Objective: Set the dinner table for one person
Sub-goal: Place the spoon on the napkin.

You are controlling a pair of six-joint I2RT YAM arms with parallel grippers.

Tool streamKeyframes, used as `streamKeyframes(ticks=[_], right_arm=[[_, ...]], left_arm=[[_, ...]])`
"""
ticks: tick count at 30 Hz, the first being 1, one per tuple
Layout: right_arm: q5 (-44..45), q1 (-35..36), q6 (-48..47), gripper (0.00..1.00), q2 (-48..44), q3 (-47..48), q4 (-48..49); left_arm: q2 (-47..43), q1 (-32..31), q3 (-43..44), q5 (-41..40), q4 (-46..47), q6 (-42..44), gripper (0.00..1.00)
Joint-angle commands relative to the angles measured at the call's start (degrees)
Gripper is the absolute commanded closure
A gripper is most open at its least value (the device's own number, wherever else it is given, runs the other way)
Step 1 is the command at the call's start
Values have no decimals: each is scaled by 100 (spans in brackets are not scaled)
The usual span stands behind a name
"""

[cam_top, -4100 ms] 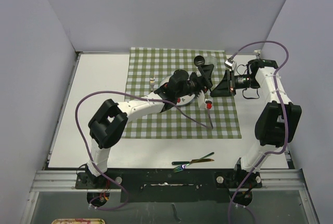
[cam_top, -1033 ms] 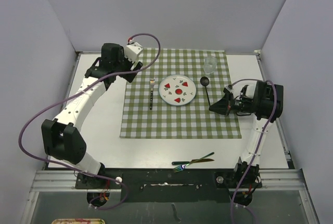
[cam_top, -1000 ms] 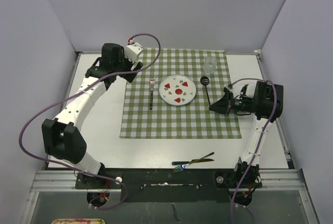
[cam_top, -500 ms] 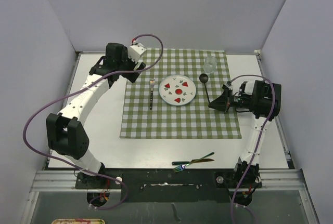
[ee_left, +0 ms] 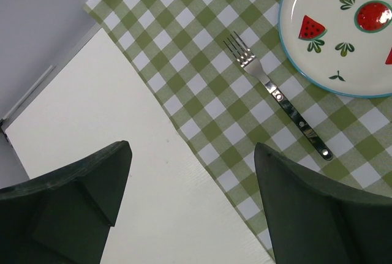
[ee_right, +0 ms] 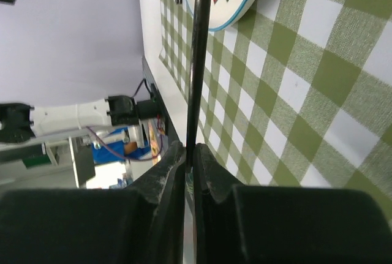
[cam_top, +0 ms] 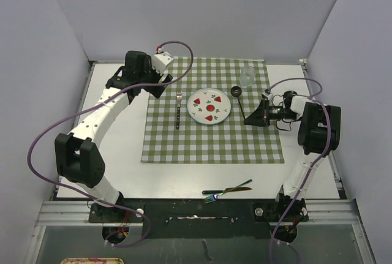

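Compared with a second ago, the black spoon sits a little further left, its bowl now close to the plate rim. The right arm's wrist is lower than it was four seconds ago, over the right side of the checked cloth. The left arm has edged slightly right. Four seconds ago it stretched across the plate and hid it, and now it hangs over the cloth's far left corner. The fork lies as it did, just left of the plate and not touching it.

The plate rests in the middle of the cloth, its face painted with watermelon slices and green sprigs inside a blue rim. A clear glass stands upright at the cloth's far right. Whether it holds anything cannot be told from overhead.

The white surface fills the middle of the overhead view, railed at its edges and carrying the cloth. Two more utensils lie crossed near its near edge.

The left wrist view shows what the overhead does not: the left end effector with its fingers spread wide above the cloth's edge, and the fork's tines in detail. The right wrist view shows the right end effector pinching the spoon's thin handle between fingers pressed together.
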Motion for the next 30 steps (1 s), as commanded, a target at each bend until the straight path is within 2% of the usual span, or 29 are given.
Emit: streamKeyframes(ticks=[1,3,8,12,15,20,30], right_arm=[[197,34,1609,100,-1003,-445,1557],[333,158,1604,100,-1097,-430,1442],[555,182,2075,100,-1398,-807,1990],[711,254,1919,100,-1325,-690,1799],[920,262,2059,100,-1421,-971,2137],[952,234,2136,100,-1492,-1338,2438],[953,203,2259,100,-1264,-1373,2604]], left_arm=[[-49,62,1,171,228,45,19],[-55,97,-43,218,234,43,19],[-76,105,-68,274,238,67,19],[-47,106,-64,257,255,85,19],[-38,104,-98,276,264,82,19],[12,107,-184,281,296,135,19],[133,94,-177,319,316,198,19]])
